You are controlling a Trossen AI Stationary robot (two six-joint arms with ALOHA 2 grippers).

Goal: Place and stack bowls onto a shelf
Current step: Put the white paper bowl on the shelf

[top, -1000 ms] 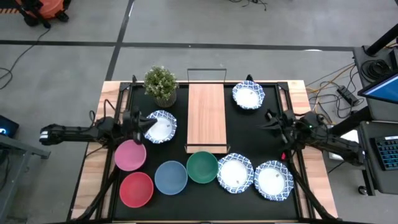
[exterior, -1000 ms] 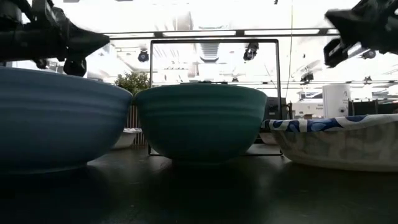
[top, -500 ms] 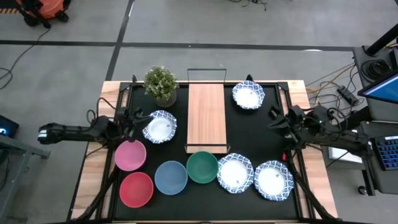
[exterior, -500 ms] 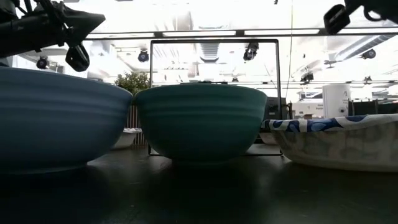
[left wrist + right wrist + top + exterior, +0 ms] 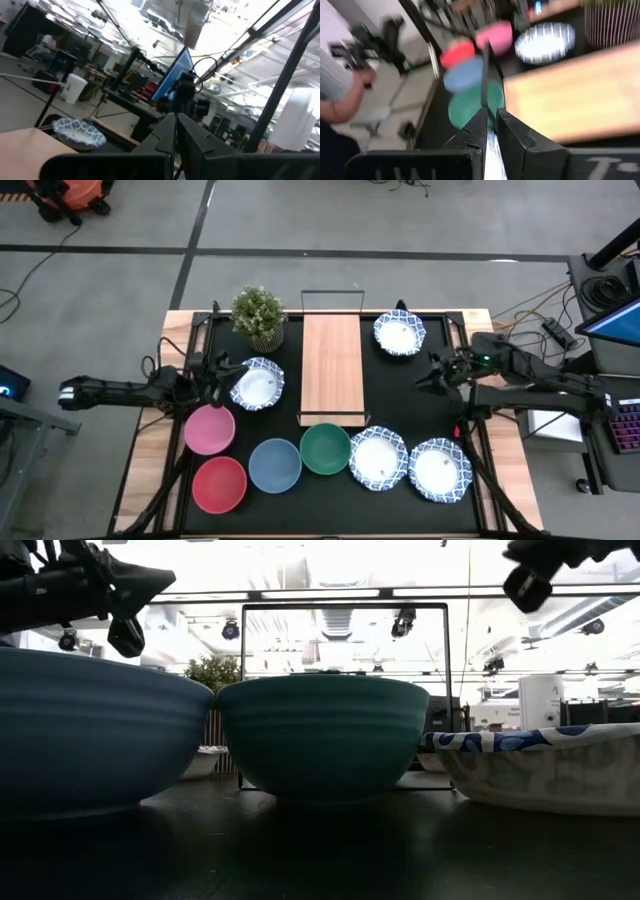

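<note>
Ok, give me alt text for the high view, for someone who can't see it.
Overhead view of a black mat: an empty wooden shelf at centre, eight bowls and a potted plant around it. The left gripper hangs by a patterned bowl; the right gripper hangs right of the shelf, holding nothing.

A potted green plant point(image 5: 259, 316) stands at the far-left of the black mat point(image 5: 410, 400).

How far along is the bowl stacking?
Nothing is done: the shelf is bare. All eight bowls sit on the mat, such as the green bowl. The left gripper and right gripper hold nothing. Every bowl is left to place.
</note>
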